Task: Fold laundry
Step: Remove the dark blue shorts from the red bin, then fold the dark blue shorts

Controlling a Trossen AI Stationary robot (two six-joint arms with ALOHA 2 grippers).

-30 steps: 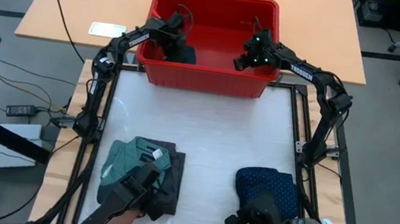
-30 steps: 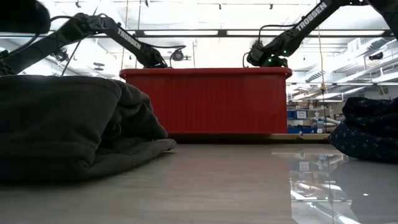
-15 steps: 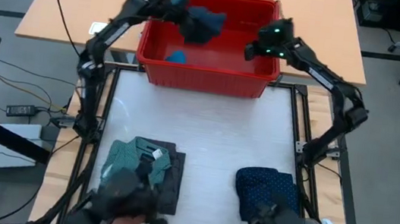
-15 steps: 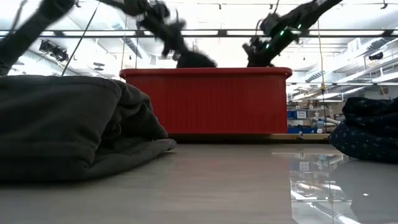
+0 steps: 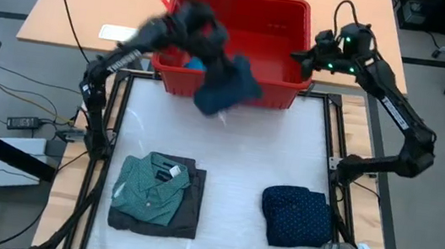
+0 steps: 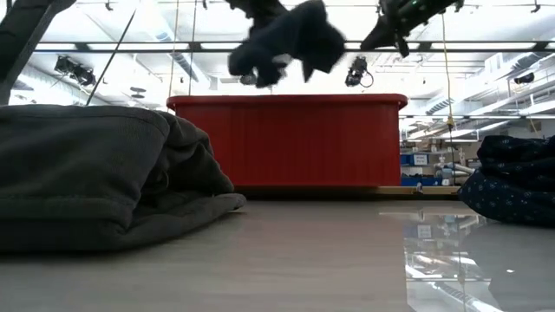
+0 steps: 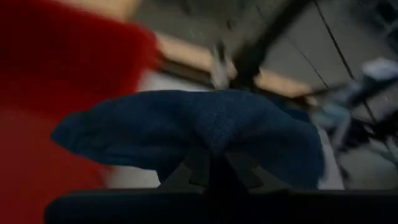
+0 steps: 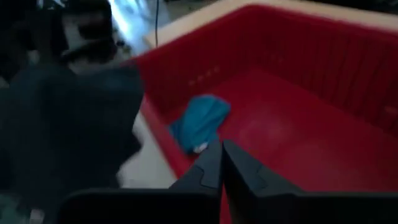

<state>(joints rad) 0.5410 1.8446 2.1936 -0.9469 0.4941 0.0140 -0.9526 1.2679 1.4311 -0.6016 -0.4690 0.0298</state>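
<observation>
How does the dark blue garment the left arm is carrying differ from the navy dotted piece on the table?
The dark blue garment hangs bunched in the left gripper, over the red basket's front wall; the navy dotted piece lies folded on the table. One looks plain, the other dotted. Both are dark blue cloth.

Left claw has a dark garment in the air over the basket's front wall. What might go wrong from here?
The blue garment hangs bunched from the left claw, so it may slip free or snag the basket rim. Dropped carelessly, it might land on the folded shirt.
</observation>
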